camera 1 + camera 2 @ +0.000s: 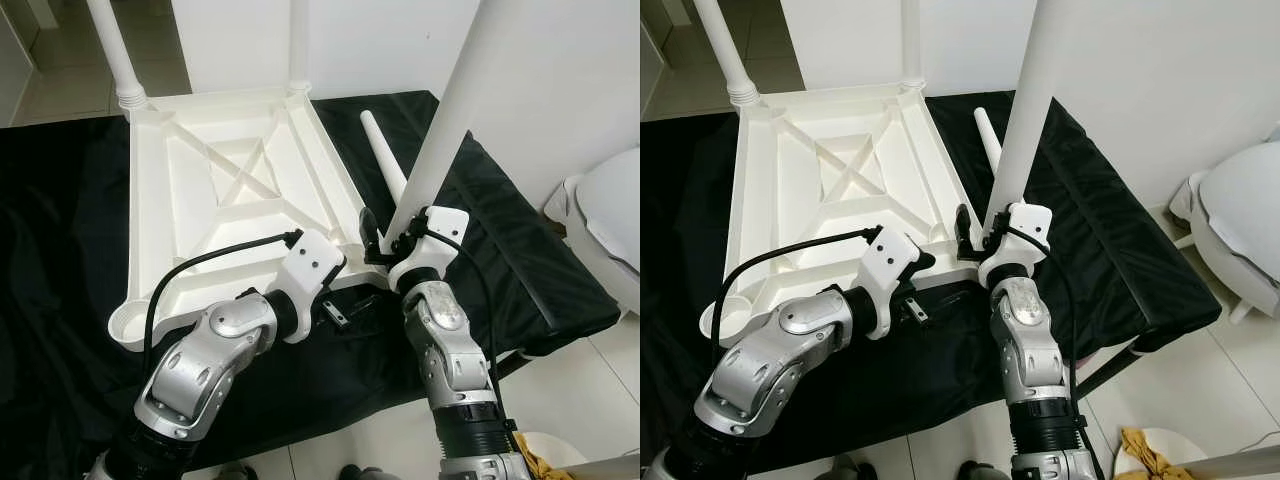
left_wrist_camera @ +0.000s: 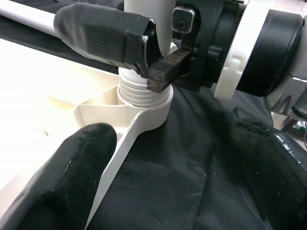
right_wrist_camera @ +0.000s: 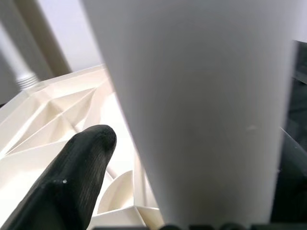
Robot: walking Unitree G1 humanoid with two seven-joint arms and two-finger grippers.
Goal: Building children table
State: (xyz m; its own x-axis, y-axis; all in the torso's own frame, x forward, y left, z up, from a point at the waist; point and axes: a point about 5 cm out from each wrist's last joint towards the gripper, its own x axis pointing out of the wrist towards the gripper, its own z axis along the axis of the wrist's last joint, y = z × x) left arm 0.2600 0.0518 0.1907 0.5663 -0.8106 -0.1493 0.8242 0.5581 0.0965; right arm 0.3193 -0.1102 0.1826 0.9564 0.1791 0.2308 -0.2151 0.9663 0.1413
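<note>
Left pincer (image 2: 158, 177) sits low at the near right corner of the upturned white tabletop (image 1: 235, 180), fingers (image 2: 62, 182) spread apart, one over the tabletop's rim and one over the black cloth (image 1: 60, 300); it grips nothing. Tabletop lies underside up on the cloth-covered surface. Two legs stand in its far corners: far left leg (image 1: 112, 50) and far right leg (image 1: 298, 40). Near left socket (image 1: 130, 325) is empty. Near right leg (image 1: 455, 100) stands in the corner socket (image 2: 144, 103), threaded end showing above the collar; seating depth unclear from here. Right pincer (image 1: 385, 235) is open around this leg just above the socket. A spare white leg (image 1: 385, 160) lies on the cloth beside the tabletop's right edge.
</note>
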